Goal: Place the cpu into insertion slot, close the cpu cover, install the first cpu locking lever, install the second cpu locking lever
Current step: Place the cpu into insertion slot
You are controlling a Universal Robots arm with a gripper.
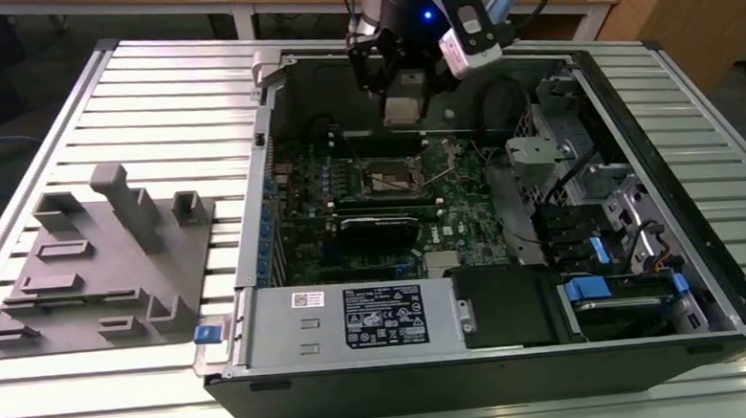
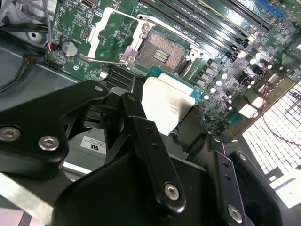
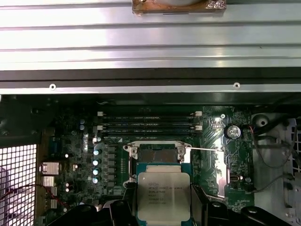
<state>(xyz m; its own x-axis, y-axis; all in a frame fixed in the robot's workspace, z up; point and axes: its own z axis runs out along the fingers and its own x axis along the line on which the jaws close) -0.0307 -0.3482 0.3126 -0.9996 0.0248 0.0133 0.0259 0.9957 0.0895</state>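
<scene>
My gripper is shut on the cpu, a silvery square chip held flat between two black fingers. It hangs above the green motherboard, a little beyond the insertion slot in the exterior view. In both wrist views the cpu sits next to the open insertion slot, overlapping its edge. The cpu cover is flipped open beside the socket. A thin lever rod stands out from the socket.
The open computer case lies on a slatted metal table. A silvery labelled power supply box fills its near side, with drive bays and blue tabs at the exterior view's right. A grey fixture block lies left. Memory slots run beyond the socket.
</scene>
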